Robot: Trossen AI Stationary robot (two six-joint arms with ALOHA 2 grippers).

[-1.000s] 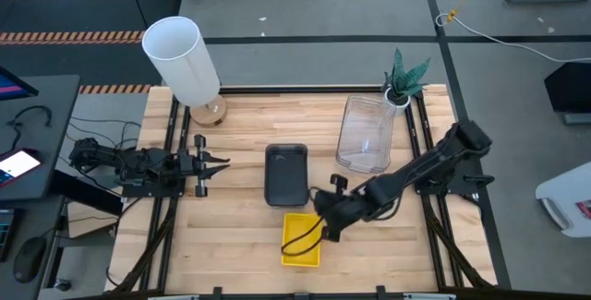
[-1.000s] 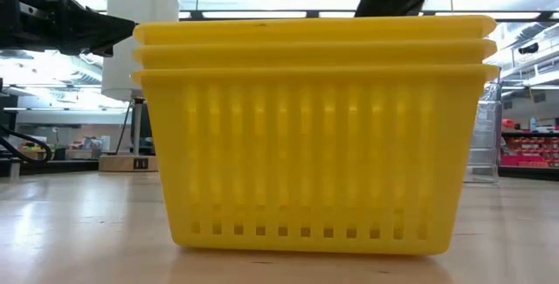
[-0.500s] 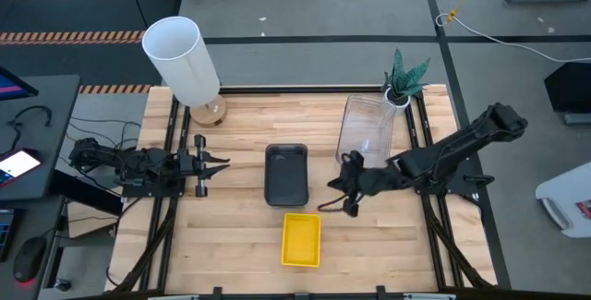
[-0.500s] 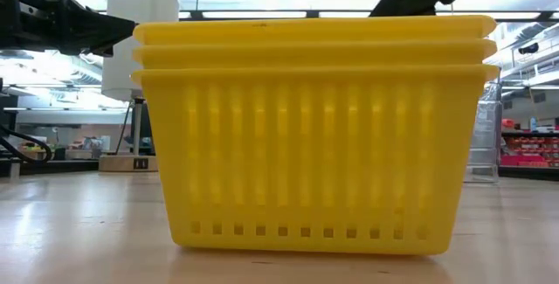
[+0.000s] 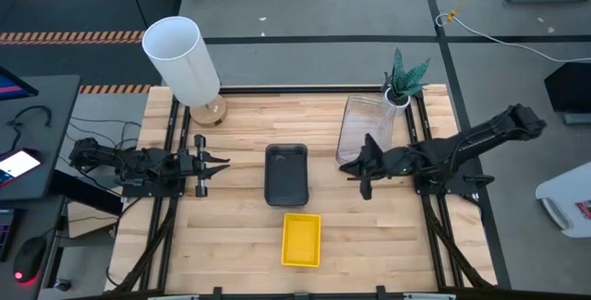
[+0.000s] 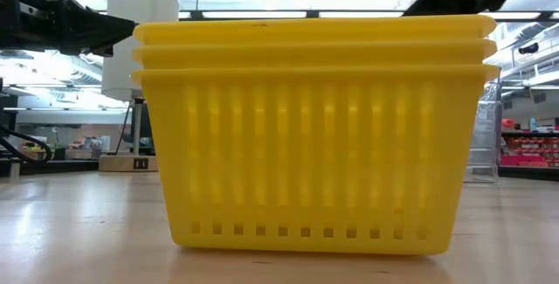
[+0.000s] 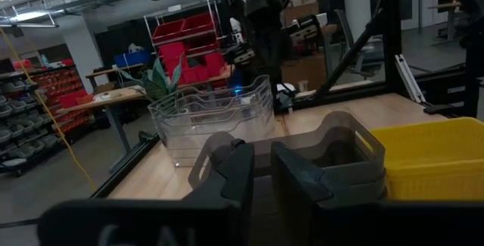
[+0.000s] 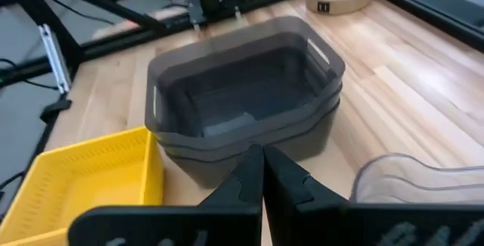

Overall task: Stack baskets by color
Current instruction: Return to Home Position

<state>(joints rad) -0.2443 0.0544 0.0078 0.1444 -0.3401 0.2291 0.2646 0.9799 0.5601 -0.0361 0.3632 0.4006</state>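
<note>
Three yellow baskets (image 6: pixel 314 127) sit nested in one stack (image 5: pixel 301 240) near the table's front edge. A dark grey stack (image 5: pixel 286 174) rests on the wood at the table's middle. The clear baskets (image 5: pixel 367 132) stand nested at the far right. My right gripper (image 5: pixel 351 172) hovers shut and holding nothing between the grey stack and the clear stack, pointing toward the grey stack (image 8: pixel 242 102). At the left edge my left gripper (image 5: pixel 220 163) waits, level, its fingers (image 7: pixel 234 182) a narrow gap apart with nothing between them.
A tall white cylinder (image 5: pixel 180 55) on a wooden foot stands at the far left corner. A small potted plant (image 5: pixel 404 77) stands behind the clear baskets. Black frame rails (image 5: pixel 171 134) run along both sides. Bare wood (image 5: pixel 222 235) lies left of the yellow stack.
My right gripper has drawn back from above the yellow stack's far right corner, going toward the table's right and far edges until it is beside the clear baskets, and has tipped closer to level. It has stayed shut. The yellow stack has kept its place.
</note>
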